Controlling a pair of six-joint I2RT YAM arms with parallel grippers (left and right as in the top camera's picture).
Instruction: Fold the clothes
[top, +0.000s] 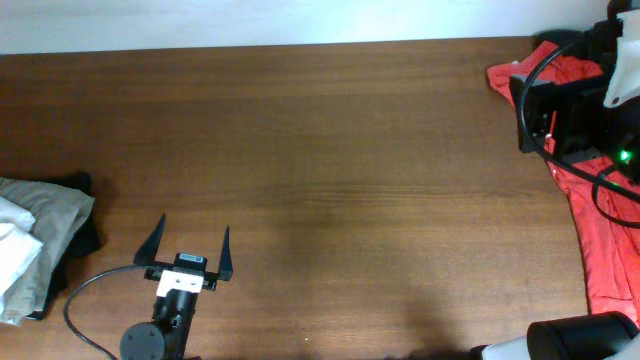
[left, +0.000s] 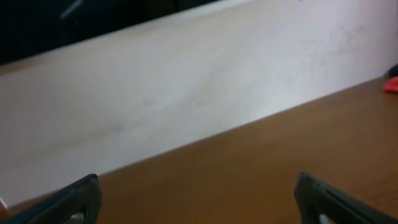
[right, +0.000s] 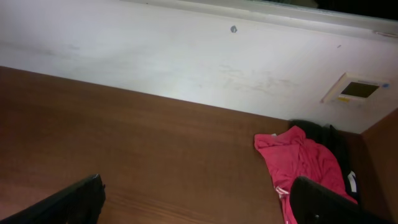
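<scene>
At the far left edge of the tabletop (top: 330, 150), half cut off by the overhead view, a bit of white cloth shows in a small heap, and I take it for the white T-shirt (top: 14, 246). It lies bunched against a beige-grey garment (top: 58, 212), with a dark garment (top: 84, 238) poking out underneath. I can't see its print or lettering from here, nor any clean edge or crease, so I cannot say whether it is folded or just dumped. My judgement is that the fold is not yet under way: the shirt is not spread flat in front of the arms and neither arm holds any cloth. What is left would be drawing it out of the heap, laying it flat, and making the folds. The left gripper (top: 193, 236) sits near the heap but apart from it, jaws wide apart and holding nothing, and its wrist view shows only bare wood and the pale wall (left: 155, 81). The right gripper (right: 198, 184) is well away on the opposite side, jaws likewise spread and holding nothing, close to the red garment (right: 298, 158), which is not my concern.
</scene>
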